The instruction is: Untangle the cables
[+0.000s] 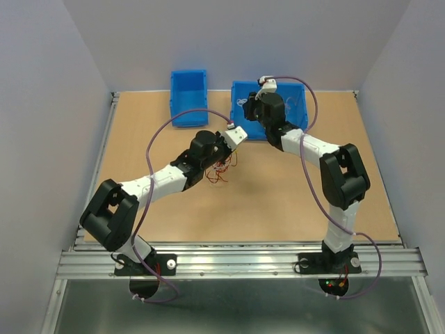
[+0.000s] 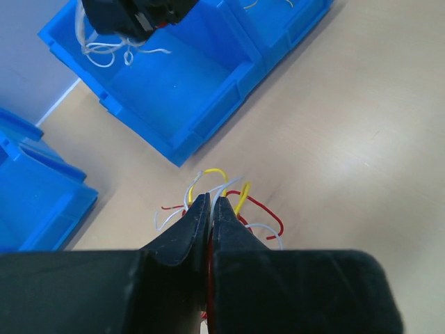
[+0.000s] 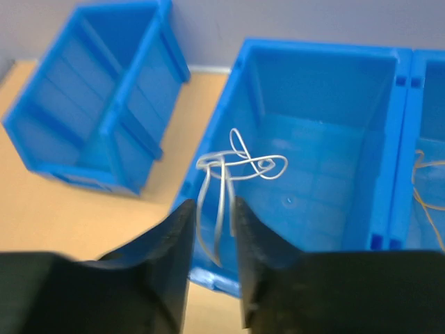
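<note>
The left pincer [image 2: 212, 202], its black fingers pressed together, is clamped on thin, curly cables [image 2: 242, 197] in red, yellow and white. They hang in a loose clump above the pale wood-grain worktop [image 2: 361, 125]. The right pincer [image 3: 211, 209] hangs over a smooth blue plastic bin [image 3: 320, 83], its jaws slightly apart. A looped white cable [image 3: 243, 165] dangles through the gap; whether either finger touches it is unclear. A second blue bin [image 3: 83, 118] sits just beside.
</note>
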Controlling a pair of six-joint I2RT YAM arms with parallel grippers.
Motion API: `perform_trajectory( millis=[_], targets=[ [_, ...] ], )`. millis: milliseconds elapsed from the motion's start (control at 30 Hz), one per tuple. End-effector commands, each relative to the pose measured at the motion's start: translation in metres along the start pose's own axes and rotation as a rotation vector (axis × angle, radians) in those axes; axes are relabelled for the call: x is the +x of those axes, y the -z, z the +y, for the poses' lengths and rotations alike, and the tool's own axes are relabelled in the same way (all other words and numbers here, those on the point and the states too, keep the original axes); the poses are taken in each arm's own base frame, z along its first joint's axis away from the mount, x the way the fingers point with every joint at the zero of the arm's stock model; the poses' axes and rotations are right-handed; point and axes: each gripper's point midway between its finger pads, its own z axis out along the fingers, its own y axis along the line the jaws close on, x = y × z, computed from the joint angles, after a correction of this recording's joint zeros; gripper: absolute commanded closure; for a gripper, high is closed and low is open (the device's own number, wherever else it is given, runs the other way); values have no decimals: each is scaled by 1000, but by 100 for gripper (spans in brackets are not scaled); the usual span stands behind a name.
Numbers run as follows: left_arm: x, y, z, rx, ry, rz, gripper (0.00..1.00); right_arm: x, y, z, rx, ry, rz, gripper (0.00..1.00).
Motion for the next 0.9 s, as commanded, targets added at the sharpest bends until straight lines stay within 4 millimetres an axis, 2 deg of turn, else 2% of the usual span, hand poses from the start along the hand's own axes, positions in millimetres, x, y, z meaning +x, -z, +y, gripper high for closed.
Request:
perform_trajectory(
  millis=[0, 33, 67, 100, 133, 167, 233, 267, 300, 333, 367, 433, 667, 700, 800, 867],
  targets=[
    [-42, 15, 17, -68, 9, -133, 100, -36, 3, -2, 41, 5, -58, 52],
    [-42, 16, 17, -69, 11, -132, 100, -39, 8, -2, 41, 10, -65, 35],
    [-42, 16, 19, -74, 11, -134, 100, -41, 13, -2, 31, 31, -75, 30],
    [-41, 16, 20, -80, 15, -132, 100, -56, 25, 1, 12, 41, -107, 27],
    [-42, 16, 19, -80, 14, -135, 100, -44, 32, 0, -5, 83, -96, 27],
    [-42, 16, 20, -81, 15, -134, 100, -44, 38, 3, -38, 109, -96, 28],
    [-42, 16, 18, -73, 16, -136, 100, -37, 58, 26, -213, 198, -74, 32],
    [-43, 17, 18, -71, 15, -140, 100, -33, 69, 45, -345, 240, -63, 33],
    [-44, 17, 17, -63, 16, -144, 100, -28, 77, 52, -396, 269, -56, 34],
    [-44, 18, 16, -60, 19, -145, 100, -33, 86, 57, -435, 308, -76, 35],
    [-45, 19, 15, -55, 22, -147, 100, -24, 92, 58, -463, 320, -63, 35],
    [-49, 20, 13, -38, 31, -146, 100, -26, 98, 58, -476, 343, -83, 37],
    [-56, 26, 9, -7, 51, -151, 100, 0, 133, 84, -732, 448, -59, 38],
    [-56, 27, 9, -7, 48, -151, 100, 2, 142, 90, -781, 457, -59, 38],
    [-57, 27, 9, -8, 48, -154, 100, 2, 156, 95, -831, 482, -71, 36],
    [-57, 28, 10, -10, 46, -155, 100, 8, 162, 95, -854, 499, -61, 35]
  ],
)
